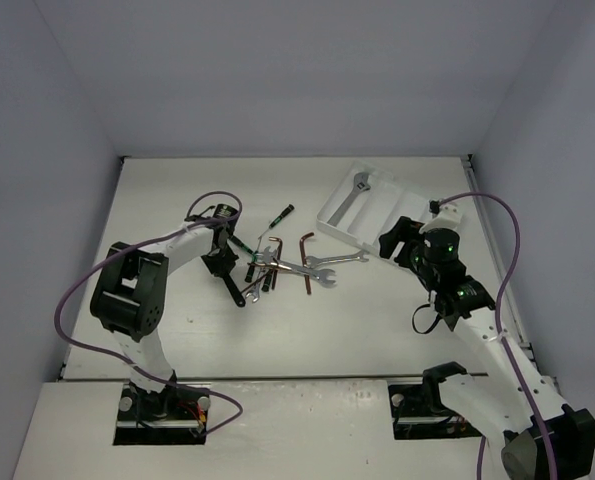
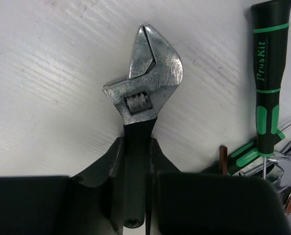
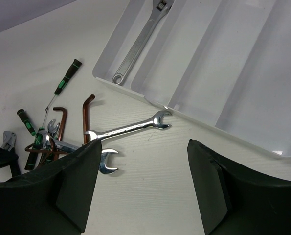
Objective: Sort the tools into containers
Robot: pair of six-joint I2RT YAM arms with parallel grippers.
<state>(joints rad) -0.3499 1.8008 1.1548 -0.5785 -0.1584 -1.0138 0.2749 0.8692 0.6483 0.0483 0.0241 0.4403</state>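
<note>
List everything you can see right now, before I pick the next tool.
Table: one, white, under everything.
Tray: one, translucent white, four long compartments, far right of the table.
Long wrench: one, silver, in the tray's end compartment nearest the pile.
Open-end wrenches: at least two, silver, table centre, crossing.
Screwdrivers: at least two, green and black, in and beside the pile.
Hex keys: at least two, reddish brown, in the pile.
Adjustable wrench: one, silver head, black handle, left of the pile.
Left hand: black, closed on the adjustable wrench's handle.
Right hand: black, open, empty, above the table beside the tray.

silver adjustable wrench (image 2: 139,105), black handle; screwdriver (image 2: 267,73) green-black banded
</note>
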